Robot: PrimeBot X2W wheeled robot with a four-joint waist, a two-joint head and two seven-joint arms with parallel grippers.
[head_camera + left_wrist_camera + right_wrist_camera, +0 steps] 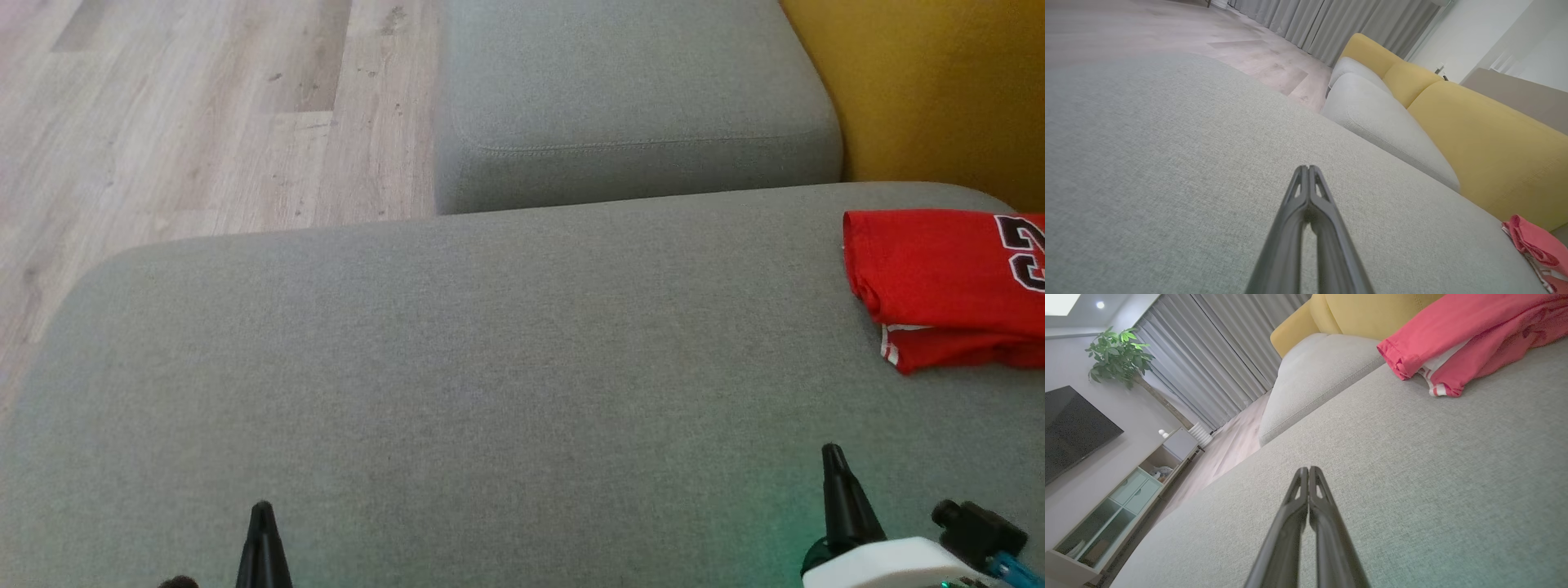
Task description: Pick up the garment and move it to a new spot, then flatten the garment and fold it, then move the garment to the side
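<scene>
The garment [947, 282] is a red jersey with a black-and-white number and white trim, lying folded at the far right of the grey sofa seat [490, 367], cut off by the picture's edge. It also shows as the garment [1470, 343] at the upper right of the right wrist view and the garment [1537, 249] at the lower right of the left wrist view. My left gripper [261, 510] sits shut at the lower left, well away from it. My right gripper [831, 451] is shut and empty, a short way in front of the jersey. Both pairs of tips, on the left gripper [1308, 167] and the right gripper [1308, 468], press together with nothing between them.
A second grey cushion [629, 106] lies beyond the seat, with a yellow backrest [939, 90] at the upper right. Wooden floor [188, 122] lies off the seat's left edge. Grey curtains [1216, 355], a plant [1118, 355], a TV [1073, 428] and a low cabinet [1126, 498] stand farther off.
</scene>
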